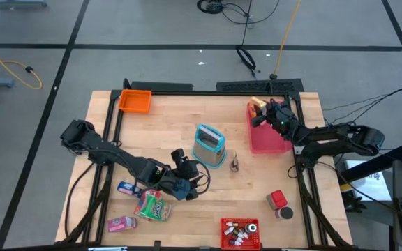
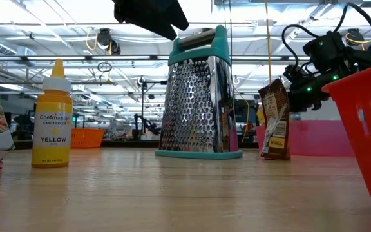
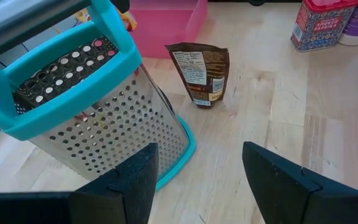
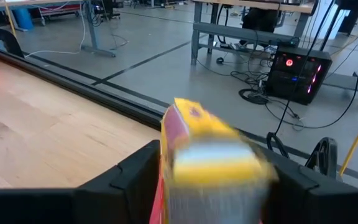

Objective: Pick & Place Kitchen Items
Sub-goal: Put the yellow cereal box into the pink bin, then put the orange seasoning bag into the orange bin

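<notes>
On the left, our left gripper (image 1: 189, 183) hangs with its fingers spread and empty beside the box grater (image 1: 209, 145), near the table's (image 1: 173, 118) middle. Just beyond the grater stands a small brown pouch (image 3: 199, 73), upright, its long axis vertical and its printed face toward the left wrist camera.

Further right, our right gripper (image 1: 260, 111) hovers over the far end of the pink tray (image 1: 267, 138), pinching a yellow packet (image 4: 211, 160) between its fingers. This looks like the step in hand: setting the packet into the tray. To do it well we should come down until the packet nearly touches the tray floor, keep clear of the rim, and only then part the fingers, so it does not tumble out. The packet is blurred in the right wrist view; it seems to stand roughly on end, its long axis running up out of the fingers, though we cannot tell which face points where.
</notes>
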Available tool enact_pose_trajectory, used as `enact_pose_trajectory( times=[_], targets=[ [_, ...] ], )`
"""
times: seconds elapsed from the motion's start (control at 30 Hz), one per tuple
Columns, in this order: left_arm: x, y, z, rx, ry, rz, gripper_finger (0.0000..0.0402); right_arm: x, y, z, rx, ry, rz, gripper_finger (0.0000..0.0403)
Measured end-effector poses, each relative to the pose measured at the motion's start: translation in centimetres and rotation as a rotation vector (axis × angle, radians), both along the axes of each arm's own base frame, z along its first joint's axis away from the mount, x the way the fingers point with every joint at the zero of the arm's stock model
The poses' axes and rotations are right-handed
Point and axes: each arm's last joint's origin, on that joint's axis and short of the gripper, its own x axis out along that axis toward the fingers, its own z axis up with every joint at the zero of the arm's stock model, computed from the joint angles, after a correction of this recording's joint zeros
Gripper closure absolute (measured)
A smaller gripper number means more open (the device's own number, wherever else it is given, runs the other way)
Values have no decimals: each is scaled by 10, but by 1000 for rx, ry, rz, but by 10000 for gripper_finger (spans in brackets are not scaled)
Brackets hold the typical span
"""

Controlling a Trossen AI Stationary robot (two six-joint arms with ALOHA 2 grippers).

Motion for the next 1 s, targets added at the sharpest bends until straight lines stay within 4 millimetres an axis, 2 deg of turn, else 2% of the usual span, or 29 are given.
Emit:
enact_pose_trajectory(
  times=[0.33,0.57,0.8,1.0],
  targets=[
    [0,0,0,0,-1,0,167,-3,2,13,-63,-27,8,177],
    [0,0,0,0,-1,0,167,-5,10,30,-124,-113,34,177],
    [0,0,0,0,-1,0,167,1,42,50,-167,-223,235,177],
    [0,0,0,0,-1,0,167,6,76,58,-154,-276,440,177]
  ],
)
